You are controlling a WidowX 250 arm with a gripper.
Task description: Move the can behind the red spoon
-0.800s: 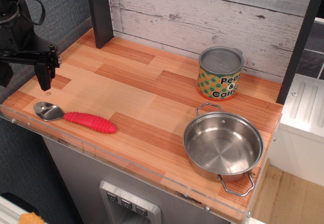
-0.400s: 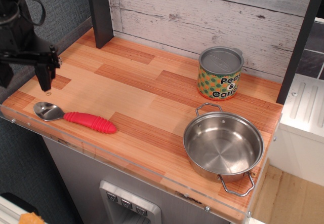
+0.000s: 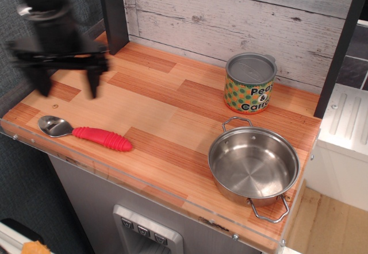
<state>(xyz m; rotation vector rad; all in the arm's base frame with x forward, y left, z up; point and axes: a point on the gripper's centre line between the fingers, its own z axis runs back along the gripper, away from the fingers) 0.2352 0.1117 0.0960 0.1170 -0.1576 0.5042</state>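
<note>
The can [image 3: 250, 83], a short tin with a grey lid and an orange label with green dots, stands upright at the back right of the wooden counter. The red spoon [image 3: 84, 132] lies near the front left edge, metal bowl to the left, red handle to the right. My gripper [image 3: 66, 87] is blurred by motion above the left part of the counter, behind the spoon and far left of the can. Its two fingers hang down wide apart with nothing between them.
A steel pot [image 3: 253, 164] with two handles stands at the front right, in front of the can. A dark post [image 3: 112, 14] rises at the back left, another at the right. A plank wall [image 3: 230, 12] closes the back. A clear strip edges the counter's front.
My gripper has moved right, from the counter's left edge over the counter, and its fingers have spread apart. The can, spoon and pot have not moved.
</note>
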